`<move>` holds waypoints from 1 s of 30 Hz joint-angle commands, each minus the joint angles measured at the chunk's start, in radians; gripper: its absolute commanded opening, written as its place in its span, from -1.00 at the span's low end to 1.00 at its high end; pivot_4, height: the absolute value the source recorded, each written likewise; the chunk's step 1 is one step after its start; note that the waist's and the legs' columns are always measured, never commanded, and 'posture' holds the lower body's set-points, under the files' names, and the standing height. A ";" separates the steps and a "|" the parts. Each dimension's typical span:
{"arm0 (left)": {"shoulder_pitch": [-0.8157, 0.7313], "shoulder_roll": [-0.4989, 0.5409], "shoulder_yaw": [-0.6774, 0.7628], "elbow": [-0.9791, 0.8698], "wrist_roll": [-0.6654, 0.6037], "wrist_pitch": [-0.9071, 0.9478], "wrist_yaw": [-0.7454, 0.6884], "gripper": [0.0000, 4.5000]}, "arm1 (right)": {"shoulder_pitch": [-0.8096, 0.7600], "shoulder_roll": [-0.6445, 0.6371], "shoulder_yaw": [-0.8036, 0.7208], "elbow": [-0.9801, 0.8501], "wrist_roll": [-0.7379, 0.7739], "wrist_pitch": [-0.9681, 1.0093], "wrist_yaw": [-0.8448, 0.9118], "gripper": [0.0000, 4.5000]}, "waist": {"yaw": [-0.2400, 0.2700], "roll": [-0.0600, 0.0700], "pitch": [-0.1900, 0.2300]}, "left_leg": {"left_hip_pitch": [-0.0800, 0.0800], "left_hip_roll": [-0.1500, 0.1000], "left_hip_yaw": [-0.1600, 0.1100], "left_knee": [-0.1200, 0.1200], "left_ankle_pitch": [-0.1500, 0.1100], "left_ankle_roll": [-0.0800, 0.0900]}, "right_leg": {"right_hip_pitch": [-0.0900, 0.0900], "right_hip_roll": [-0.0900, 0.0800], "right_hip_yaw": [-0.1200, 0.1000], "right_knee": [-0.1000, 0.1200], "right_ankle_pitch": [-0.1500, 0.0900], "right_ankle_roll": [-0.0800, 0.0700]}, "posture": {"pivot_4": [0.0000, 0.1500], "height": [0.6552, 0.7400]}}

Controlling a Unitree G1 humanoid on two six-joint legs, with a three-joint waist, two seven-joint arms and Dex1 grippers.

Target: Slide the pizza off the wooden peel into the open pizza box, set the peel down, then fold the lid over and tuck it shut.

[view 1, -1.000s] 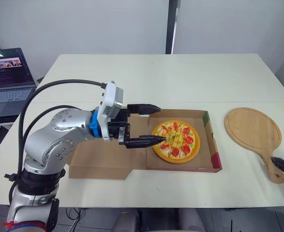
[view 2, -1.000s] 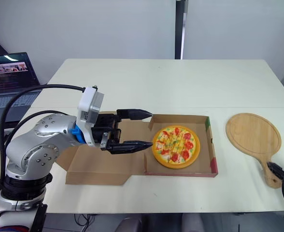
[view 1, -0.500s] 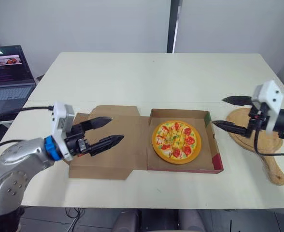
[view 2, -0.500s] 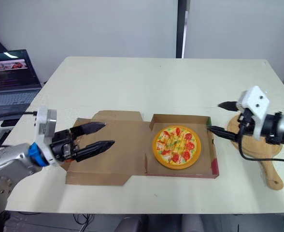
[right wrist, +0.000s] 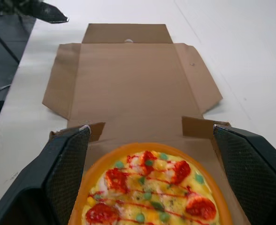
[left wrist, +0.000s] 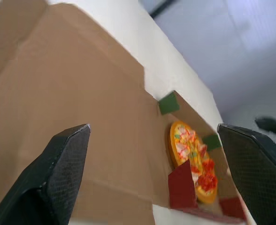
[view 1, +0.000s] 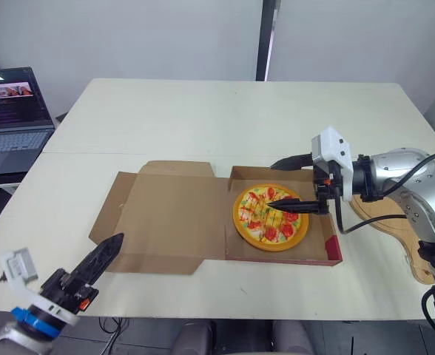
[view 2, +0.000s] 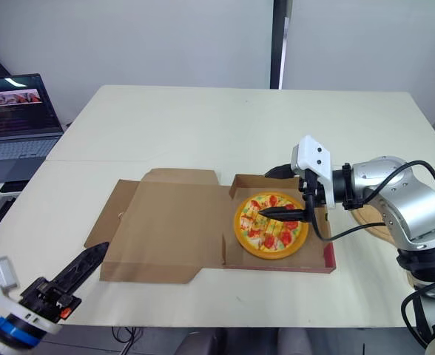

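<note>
1. While the round, orange-rimmed pizza [view 1: 271,216] lies in the tray of the brown cardboard box [view 1: 166,222], the lid lies flat open.
2. Right gripper [view 1: 271,183] hovers over the pizza, fingers spread wide.
3. Left gripper [left wrist: 153,127], fingers wide apart, sits beyond the lid's near corner.
4. Wooden peel [view 1: 391,224] lies beside the tray.

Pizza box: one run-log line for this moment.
pizza: in pizza box | lid: open flat | peel: on table | right gripper: open over pizza | left gripper: open

Pizza [view 1: 264,228] in box [view 1: 277,256], lid [view 1: 172,222] flat leftward.
</note>
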 commanded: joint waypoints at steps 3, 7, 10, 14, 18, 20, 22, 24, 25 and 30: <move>0.094 -0.130 -0.109 -0.044 -0.073 -0.102 0.154 1.00 | -0.037 0.010 -0.002 -0.002 -0.007 -0.021 0.023 0.99 | 0.006 0.000 0.000 | 0.000 0.000 0.001 0.000 0.000 0.000 | 0.000 0.000 0.000 0.000 0.000 -0.001 | 1.00 1.00; 0.088 -0.188 -0.161 -0.032 -0.095 -0.168 0.219 1.00 | -0.047 0.015 0.003 0.008 -0.016 -0.025 0.038 0.99 | 0.010 0.000 0.000 | 0.000 0.000 0.001 0.000 0.000 0.000 | 0.000 0.001 0.000 0.000 -0.001 -0.001 | 1.00 1.00; 0.063 -0.206 -0.191 -0.012 -0.086 -0.206 0.241 1.00 | -0.055 0.016 0.004 0.011 -0.017 -0.024 0.045 0.99 | 0.010 0.000 0.000 | 0.000 0.000 0.001 0.000 0.000 0.000 | 0.000 0.001 0.000 0.000 -0.001 -0.002 | 1.00 1.00; 0.022 -0.208 -0.225 0.019 -0.085 -0.236 0.266 1.00 | -0.072 0.019 0.008 0.009 -0.016 -0.018 0.052 0.99 | 0.010 0.000 0.000 | 0.000 0.000 0.001 0.000 0.000 0.000 | 0.000 0.001 0.000 0.000 -0.001 -0.002 | 1.00 1.00; 0.009 -0.208 -0.256 0.045 -0.089 -0.241 0.272 1.00 | -0.082 0.017 0.013 0.008 -0.013 -0.013 0.058 0.99 | 0.010 -0.001 0.000 | 0.000 0.000 0.002 0.000 0.000 0.000 | 0.000 0.001 0.000 0.000 -0.001 -0.002 | 1.00 1.00; 0.002 -0.215 -0.274 0.048 -0.075 -0.249 0.272 1.00 | -0.085 0.017 0.016 0.008 -0.012 -0.011 0.058 0.99 | 0.010 0.000 0.000 | 0.000 0.000 0.001 0.000 0.000 0.000 | 0.000 0.001 0.000 0.000 -0.001 -0.002 | 1.00 1.00; -0.014 -0.225 -0.294 0.042 -0.057 -0.264 0.287 0.83 | -0.086 0.017 0.019 0.007 -0.011 -0.007 0.059 1.00 | 0.011 -0.001 0.000 | 0.000 0.000 0.001 0.000 0.000 0.000 | 0.000 0.001 0.000 0.000 -0.001 -0.002 | 1.00 1.00; -0.033 -0.232 -0.306 0.036 -0.049 -0.282 0.304 0.63 | -0.085 0.017 0.020 0.003 -0.009 -0.002 0.061 1.00 | 0.011 -0.001 0.000 | 0.000 0.000 0.001 0.000 0.000 0.000 | 0.000 0.001 0.000 0.000 -0.001 -0.002 | 1.00 1.00; -0.044 -0.236 -0.311 0.036 -0.044 -0.291 0.312 0.47 | -0.084 0.017 0.021 0.002 -0.008 0.000 0.061 1.00 | 0.011 -0.001 0.000 | 0.000 0.000 0.001 0.000 0.000 0.000 | 0.000 0.001 0.000 0.000 -0.001 -0.002 | 1.00 1.00; -0.097 -0.255 -0.333 0.015 -0.023 -0.333 0.364 -0.24 | -0.086 0.019 0.020 -0.001 -0.009 0.009 0.062 1.00 | 0.011 -0.001 0.000 | 0.000 0.000 0.001 0.000 0.000 0.000 | 0.000 0.001 0.000 0.000 -0.001 -0.002 | 1.00 1.00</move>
